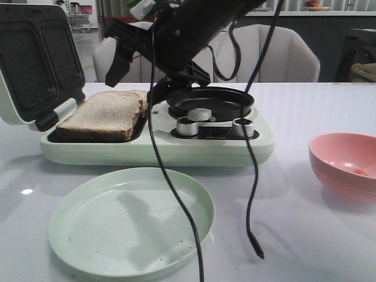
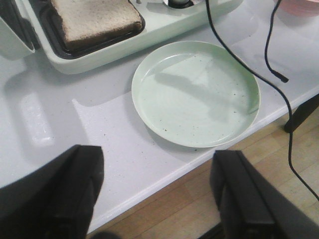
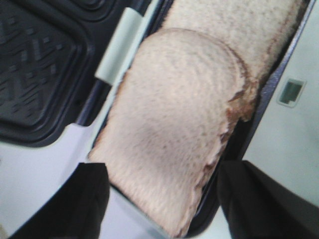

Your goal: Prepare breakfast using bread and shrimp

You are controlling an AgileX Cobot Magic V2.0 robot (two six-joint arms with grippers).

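Two slices of bread (image 1: 106, 111) lie overlapped in the left tray of a pale green appliance (image 1: 158, 150); the lower slice (image 1: 141, 97) peeks out behind. My right gripper (image 1: 141, 82) hovers open just above them. In the right wrist view its jaws (image 3: 164, 167) straddle the near end of the top slice (image 3: 179, 109) without touching it. A tiny orange shrimp piece (image 1: 359, 172) lies in a pink bowl (image 1: 343, 167). My left gripper (image 2: 157, 154) is open and empty over the table's front edge, near a green plate (image 2: 199, 94).
The appliance's lid (image 1: 35, 59) stands open at the left. A black pan (image 1: 211, 103) and two silver knobs (image 1: 188, 126) sit on its right half. The empty green plate (image 1: 129, 223) lies in front. Black cables (image 1: 176, 194) hang across it.
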